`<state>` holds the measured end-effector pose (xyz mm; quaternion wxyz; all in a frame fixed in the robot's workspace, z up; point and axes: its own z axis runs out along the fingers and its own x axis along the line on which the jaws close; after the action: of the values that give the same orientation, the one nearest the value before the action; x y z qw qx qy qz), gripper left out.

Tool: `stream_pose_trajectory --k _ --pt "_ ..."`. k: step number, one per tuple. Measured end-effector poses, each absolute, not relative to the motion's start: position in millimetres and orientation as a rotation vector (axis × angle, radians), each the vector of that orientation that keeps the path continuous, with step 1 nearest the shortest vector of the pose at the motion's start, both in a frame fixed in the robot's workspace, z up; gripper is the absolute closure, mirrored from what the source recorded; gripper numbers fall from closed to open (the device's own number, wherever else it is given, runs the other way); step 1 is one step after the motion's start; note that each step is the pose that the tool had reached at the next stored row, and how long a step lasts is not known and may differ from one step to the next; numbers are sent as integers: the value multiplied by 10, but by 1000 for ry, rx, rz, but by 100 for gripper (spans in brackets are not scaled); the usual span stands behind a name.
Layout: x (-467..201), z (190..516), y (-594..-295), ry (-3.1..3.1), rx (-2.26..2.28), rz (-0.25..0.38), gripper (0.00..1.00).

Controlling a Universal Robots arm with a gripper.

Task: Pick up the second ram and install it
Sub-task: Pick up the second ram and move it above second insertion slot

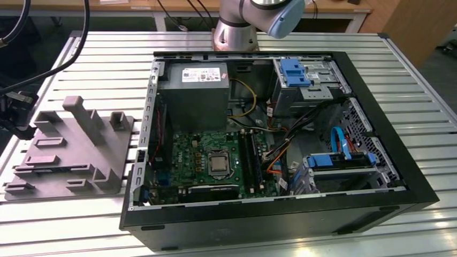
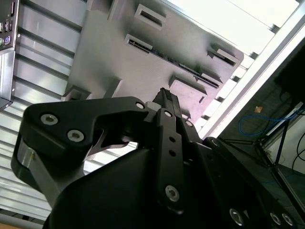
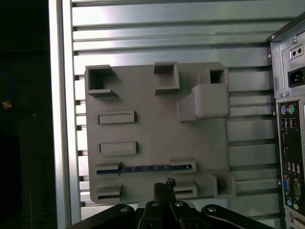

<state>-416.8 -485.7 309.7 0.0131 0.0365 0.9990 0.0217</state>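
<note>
claw tips together, gripping nothing, hovering over the holder; ram lies in a slot just ahead of the tips.

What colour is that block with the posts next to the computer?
The block is plain grey; the first wrist view shows it best.

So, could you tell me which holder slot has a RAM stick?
The slot pair second from the hand: a RAM stick bridges it; others look empty.

Even indoor light; glare whitens the table slats.
</note>
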Motion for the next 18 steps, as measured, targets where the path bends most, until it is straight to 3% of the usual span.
stream_pose_trajectory --k 18 --pt "-4168 3079 -4857 3101 -359 73 90"
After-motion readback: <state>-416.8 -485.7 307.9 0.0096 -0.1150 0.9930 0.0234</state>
